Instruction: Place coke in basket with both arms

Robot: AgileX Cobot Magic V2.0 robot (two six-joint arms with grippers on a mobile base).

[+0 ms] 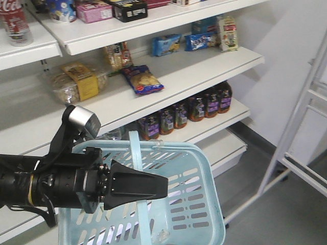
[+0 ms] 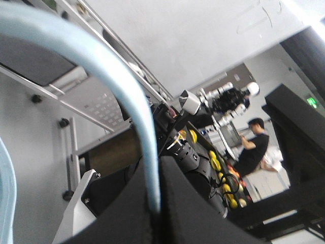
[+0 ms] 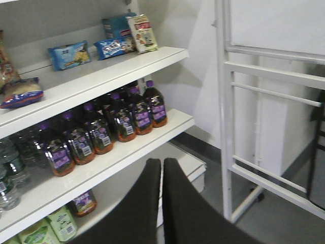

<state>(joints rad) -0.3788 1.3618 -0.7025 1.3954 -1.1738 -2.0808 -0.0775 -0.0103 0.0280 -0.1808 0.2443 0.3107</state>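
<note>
High at the far left of the front view, the coke [image 1: 15, 20] stood upright on the upper shelf [image 1: 36, 50], red label facing out and its top cut off by the frame edge. It was well apart from the basket [image 1: 199, 168], which hung low and near at the centre with no coke in it.

The left gripper [image 1: 153, 188] had its jaws clamped on the basket's handle [image 1: 134, 148]. Its wrist view showed the same grip, the light-blue band curving down into the closed jaws.

The right gripper [image 3: 162, 170] had its jaws pressed together with only a thin seam between them and nothing held. It faced the lower shelves and the purple-labelled bottles [image 3: 127, 117]. The coke did not appear in that view, and this gripper did not appear in the front view, so how far apart they were could not be told.

From the left jaws the bottle lay up and to the left, its long axis vertical. The left arm looked the nearer but was occupied. The pick probably fell to the right arm, which needed to open, swing up and left, and close side-on around the bottle's body.
</note>
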